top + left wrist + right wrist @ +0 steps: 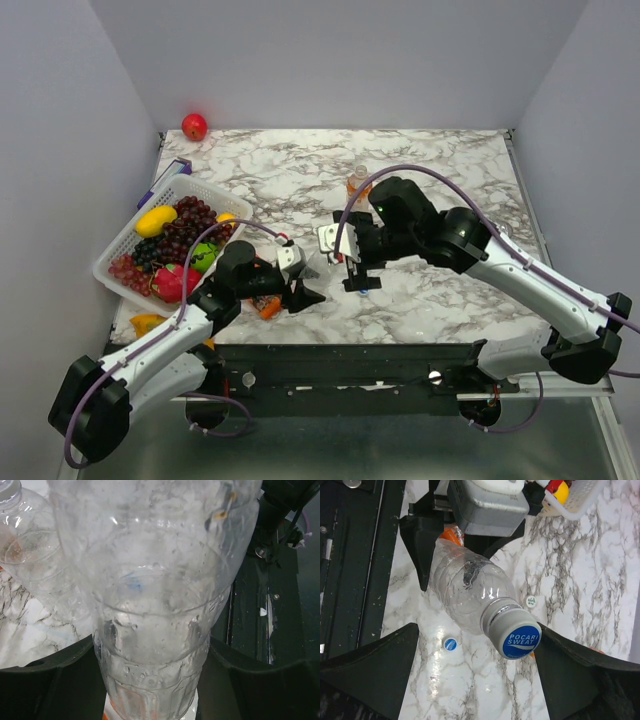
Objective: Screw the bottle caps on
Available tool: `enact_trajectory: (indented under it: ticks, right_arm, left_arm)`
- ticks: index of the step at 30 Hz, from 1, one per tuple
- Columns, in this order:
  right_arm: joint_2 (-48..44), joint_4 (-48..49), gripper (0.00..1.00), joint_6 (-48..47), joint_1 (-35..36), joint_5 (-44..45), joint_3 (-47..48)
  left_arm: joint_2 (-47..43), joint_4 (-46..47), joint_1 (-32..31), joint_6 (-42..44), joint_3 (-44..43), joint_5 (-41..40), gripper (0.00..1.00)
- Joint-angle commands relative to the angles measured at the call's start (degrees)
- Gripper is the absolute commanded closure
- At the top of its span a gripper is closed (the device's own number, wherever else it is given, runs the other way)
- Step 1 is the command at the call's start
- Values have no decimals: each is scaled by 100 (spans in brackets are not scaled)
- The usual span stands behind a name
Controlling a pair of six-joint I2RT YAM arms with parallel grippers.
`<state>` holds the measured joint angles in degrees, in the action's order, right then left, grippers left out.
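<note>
Basket (pixel 130 235): it sits at the far left of the worktop (pixel 440 170), full of fruit and out of my way.
Left claw (pixel 297 290): closed on the clear bottle (pixel 470 592). Its black fingers press the body on both sides, which I judge is to hold the bottle against turning.
Clear bottle: held off the worktop and tilted, with its neck pointing at my right wrist camera so the top faces the other arm.
Second clear bottle (pixel 22 535): just beside the held one, to its left in the left wrist view. I cannot see its neck.
Blue cap (pixel 521 640): seated on the held bottle's neck. I cannot tell how tight it is.
Writing: "POCARI SWEAT" in white on that cap.
Right claw (pixel 356 278): open, with a finger either side of the cap and not gripping it. I read this as being lined up to pinch and twist.
Loose blue cap (pixel 450 643): lies on the worktop beneath the bottle. Its mark is too small to read.
Whitish cap (pixel 531 601): lies on the worktop nearby. Its green mark is unreadable.
Orange bottle (pixel 358 183): stands upright, farther back.
</note>
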<state>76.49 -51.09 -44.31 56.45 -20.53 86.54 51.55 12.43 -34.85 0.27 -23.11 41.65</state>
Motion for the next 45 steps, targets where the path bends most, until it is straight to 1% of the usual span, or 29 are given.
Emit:
enact_trajectory:
  ticks: [1, 5, 8, 11, 16, 22, 27, 32, 37, 42, 45]
  right_arm:
    - [-125, -795, 0, 379, 51, 216, -322]
    - [-186, -1219, 1, 564, 42, 392, -444]
    - [-266, -1167, 1, 696, 51, 532, -629]
    - [-231, -886, 1, 871, 42, 691, -621]
    - [120, -709, 1, 907, 33, 840, -77]
    - [314, -692, 1, 889, -28, 972, 240]
    - [393, -744, 2, 802, -37, 841, 460]
    - [507, -955, 3, 521, -37, 823, 715]
    - [508, -1026, 4, 529, -37, 779, 654]
    - [420, -850, 2, 714, -46, 1174, 434]
    - [428, -727, 0, 898, -151, 1315, 521]
  left_arm:
    - [-145, 603, 321, -703, -88, -289, 100]
    - [-207, 594, 435, -678, -53, -324, 100]
    - [-207, 550, 435, -555, 8, -202, 100]
    - [-180, 551, 427, -424, 70, 9, 100]
    - [-215, 287, 365, -142, 0, 194, 100]
    - [-286, 84, 286, 157, -9, 282, 100]
    - [-330, 41, 268, 140, 35, 282, 100]
    - [-286, 14, 251, 105, 26, 221, 100]
    - [-233, 339, 251, -194, 87, 54, 100]
    - [-224, 410, 251, -195, 79, 98, 100]
    - [-224, 331, 251, -115, 70, 203, 100]
